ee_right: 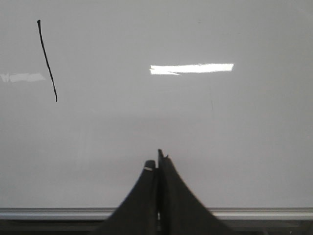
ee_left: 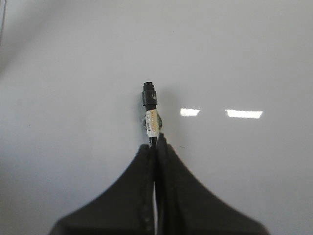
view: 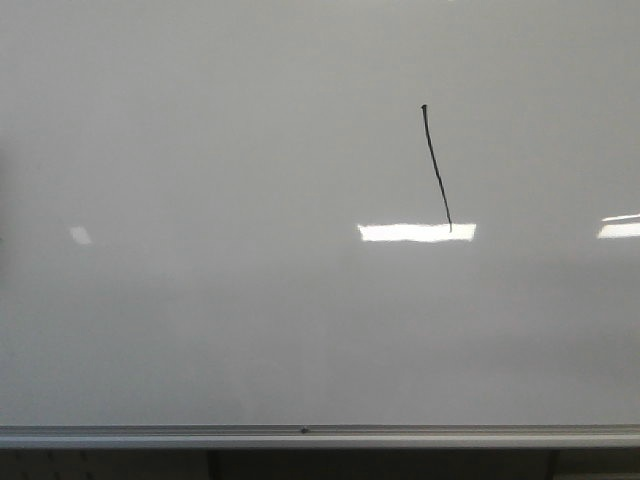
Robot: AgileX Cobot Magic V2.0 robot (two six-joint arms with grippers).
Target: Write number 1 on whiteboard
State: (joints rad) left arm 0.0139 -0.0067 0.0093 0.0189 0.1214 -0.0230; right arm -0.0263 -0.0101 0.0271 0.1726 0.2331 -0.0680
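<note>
Number 1 (view: 436, 168) sits on the whiteboard (view: 200, 150), long axis near vertical, dot end up, well clear of the bottom rail (view: 300, 435) with bare board all round. Left end effector (ee_left: 155, 147) clamps a marker (ee_left: 150, 110); right end effector (ee_right: 157, 166) is closed, stroke up beyond it.

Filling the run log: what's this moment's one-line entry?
number 1: drawn | whiteboard | left claw: shut on marker | right claw: shut, empty
</note>
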